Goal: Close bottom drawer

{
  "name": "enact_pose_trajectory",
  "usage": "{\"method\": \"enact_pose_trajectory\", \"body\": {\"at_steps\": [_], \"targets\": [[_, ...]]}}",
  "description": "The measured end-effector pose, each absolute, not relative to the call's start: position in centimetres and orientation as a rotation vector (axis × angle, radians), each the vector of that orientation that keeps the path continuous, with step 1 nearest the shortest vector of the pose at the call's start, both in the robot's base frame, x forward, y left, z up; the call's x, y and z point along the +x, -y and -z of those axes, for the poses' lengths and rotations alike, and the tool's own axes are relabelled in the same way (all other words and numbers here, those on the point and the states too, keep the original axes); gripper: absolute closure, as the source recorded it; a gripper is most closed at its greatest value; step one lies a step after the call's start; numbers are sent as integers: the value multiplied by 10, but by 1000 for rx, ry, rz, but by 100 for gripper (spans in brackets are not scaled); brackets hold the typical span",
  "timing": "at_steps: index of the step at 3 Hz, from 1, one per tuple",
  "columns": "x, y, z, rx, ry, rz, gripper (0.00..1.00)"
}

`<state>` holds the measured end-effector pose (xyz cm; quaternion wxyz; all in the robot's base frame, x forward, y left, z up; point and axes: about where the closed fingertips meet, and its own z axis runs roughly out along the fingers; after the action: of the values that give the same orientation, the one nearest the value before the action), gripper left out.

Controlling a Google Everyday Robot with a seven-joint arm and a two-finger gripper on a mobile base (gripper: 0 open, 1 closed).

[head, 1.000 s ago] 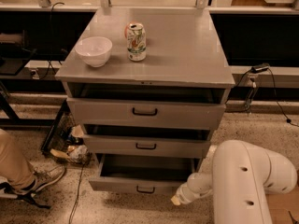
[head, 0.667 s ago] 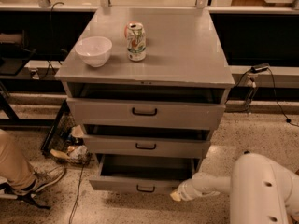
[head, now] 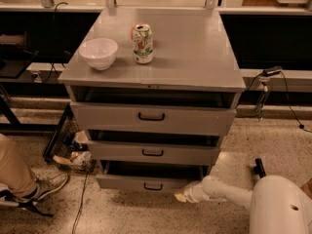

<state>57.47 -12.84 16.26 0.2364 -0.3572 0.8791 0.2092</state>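
Bottom drawer: lowest of the three, lower centre of the frame, and it's standing open, with a dark gap showing behind its narrow grey front.
Handle: small and black, mid-panel, nothing on it.
Gripper: down at floor level, right at the lower right corner of the bottom drawer's front; contact can't be made out from here, and whether it's clenched or released I cannot tell.
Arm: white, reaching in low from the lower right, running leftward to the drawer.
Robot body: big white shell filling the bottom right corner.
Middle drawer: also a little way out, just above.
Top drawer: the tallest front, out a little too.
Cabinet top: grey, upper centre.
White bowl: on the top, left side.
Can: upright, just right of the bowl.
Left of the cabinet: a heap of clutter on the floor, close to the drawer's left end but not in front of it.
Lower left: someone's tan trouser leg and a shoe, well off to the side.
Floor: a thin cable trailing down past the drawer's left corner.
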Motion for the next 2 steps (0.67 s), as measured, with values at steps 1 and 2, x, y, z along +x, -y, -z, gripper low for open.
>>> {"method": "enact_pose_trajectory", "body": {"at_steps": [1, 2], "targets": [[575, 128, -163, -979, -2410, -574, 100], [573, 127, -160, -963, -2409, -576, 100]]}}
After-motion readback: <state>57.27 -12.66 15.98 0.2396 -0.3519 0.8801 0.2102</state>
